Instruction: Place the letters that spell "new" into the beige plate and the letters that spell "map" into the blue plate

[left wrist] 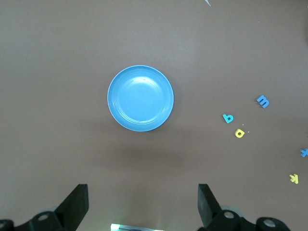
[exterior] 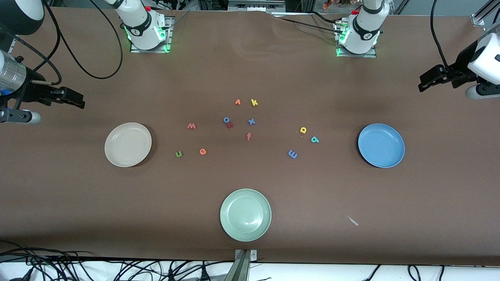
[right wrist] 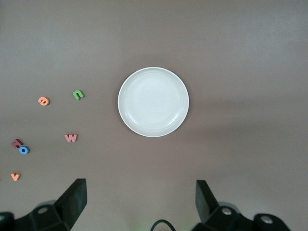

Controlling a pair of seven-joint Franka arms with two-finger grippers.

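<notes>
While both arms wait raised at the bench ends, left end effector [left wrist: 142,207] and right end effector [right wrist: 139,204] released and empty, sorting seems unstarted: n [exterior: 179,154], e [exterior: 202,152], w [exterior: 191,126] lie near the beige plate [exterior: 113,156]; m [exterior: 292,154], a [exterior: 303,130], p [exterior: 315,139] near the blue plate [exterior: 396,158]. Next: a fine pinch.

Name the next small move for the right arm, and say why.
Probably bring the open right gripper down over the green n. All three plates are empty, no letter is held, and the n lies on the table nearest the beige plate, at that arm's end.

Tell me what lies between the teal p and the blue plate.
Nothing: bare table between the teal p and the blue plate, as the front view shows.
</notes>
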